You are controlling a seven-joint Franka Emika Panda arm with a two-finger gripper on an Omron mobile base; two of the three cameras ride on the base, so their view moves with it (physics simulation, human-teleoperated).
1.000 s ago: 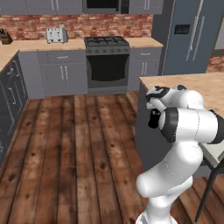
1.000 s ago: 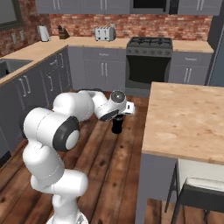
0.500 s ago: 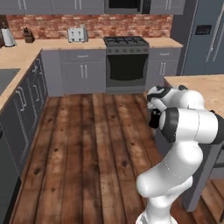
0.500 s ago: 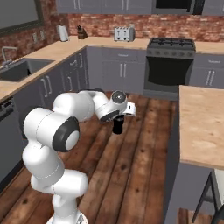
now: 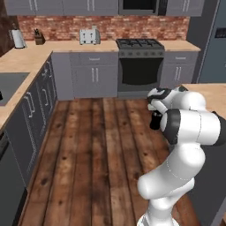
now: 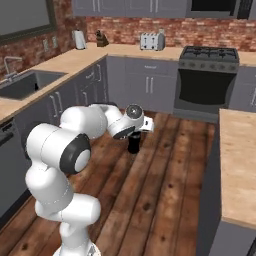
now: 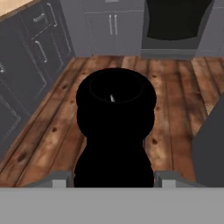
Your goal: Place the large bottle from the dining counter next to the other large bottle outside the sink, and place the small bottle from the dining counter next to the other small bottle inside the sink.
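Note:
My gripper (image 6: 133, 144) is shut on the large bottle (image 7: 114, 131), an all-black glossy bottle that hangs below the hand over the wooden floor. From the left base view the bottle (image 5: 155, 120) peeks out dark beside my white forearm. The sink (image 6: 26, 84) is a grey basin in the counter at the left, with its faucet (image 6: 9, 65) behind it. The dining counter (image 6: 239, 165) with its light wooden top lies to the right. The small bottle and both other bottles are out of view.
Grey cabinets (image 5: 95, 79) and a stove (image 5: 140, 66) line the brick back wall, with a toaster (image 5: 89, 36) on the counter. A left counter run (image 5: 22, 66) carries the sink (image 5: 9, 84). Wooden floor (image 6: 165, 190) stretches between the counters.
The whole picture has shifted right as the base moves, bringing the sink counter into view at the left. The arm's pose and its grip on the black bottle are unchanged.

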